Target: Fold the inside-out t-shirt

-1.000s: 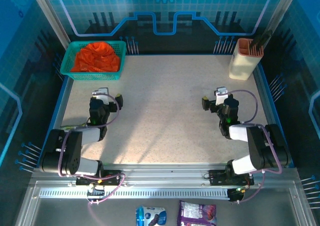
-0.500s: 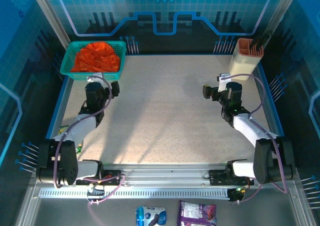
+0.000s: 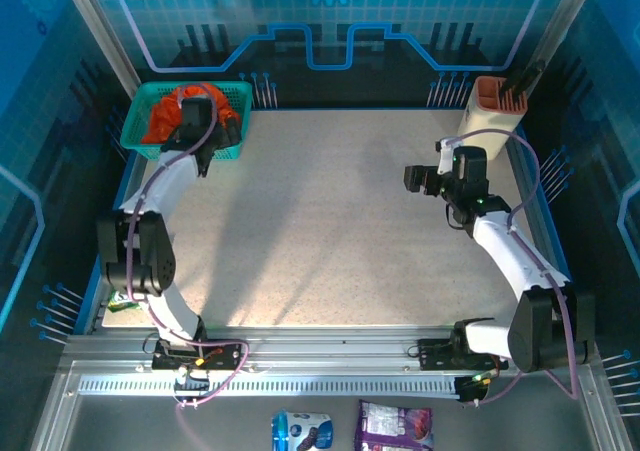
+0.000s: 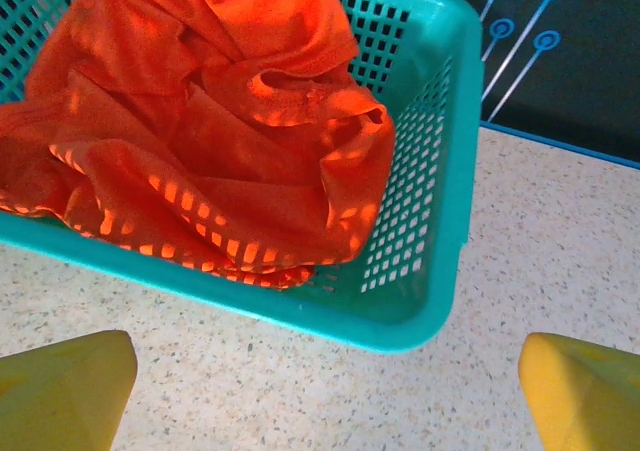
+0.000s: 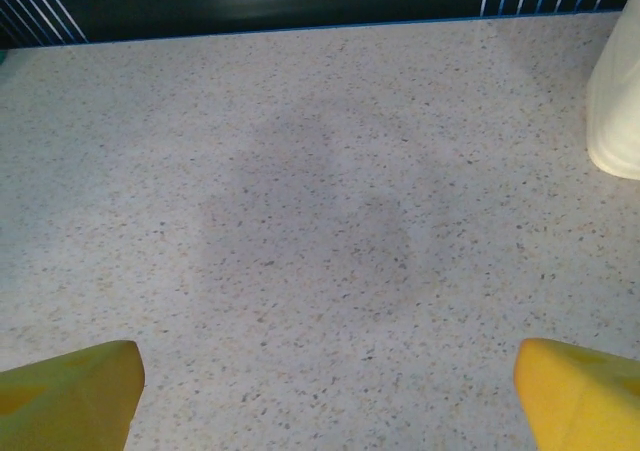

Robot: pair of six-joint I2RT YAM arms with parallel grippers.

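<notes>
My left pincer [image 4: 320,396] is spread wide. Its two yellow fingertips [image 4: 62,391] sit in the lower corners of the left wrist view with the speckled table [image 4: 560,231] between them. Just above them in that frame is the teal mesh basket [image 4: 440,151], its near wall and right corner toward me. The inside-out t-shirt [image 4: 200,121] lies crumpled inside it, filling the upper left of the frame. A fold of the orange-red cloth presses against the near wall and is spotted with light through the mesh. The fingertips are clear of both basket and cloth. From the overhead camera I see the basket in the upper left of the frame, at the table's far corner, and the left arm reaches up to it, its end overlapping the basket's right half in that view. My right pincer [image 5: 325,391] is spread just as wide, yellow tips in the lower corners of the right wrist view over the speckled table. A cream container [image 5: 618,91] stands at the right edge of that view. Overhead it is in the upper right of the frame, near the right pincer.
</notes>
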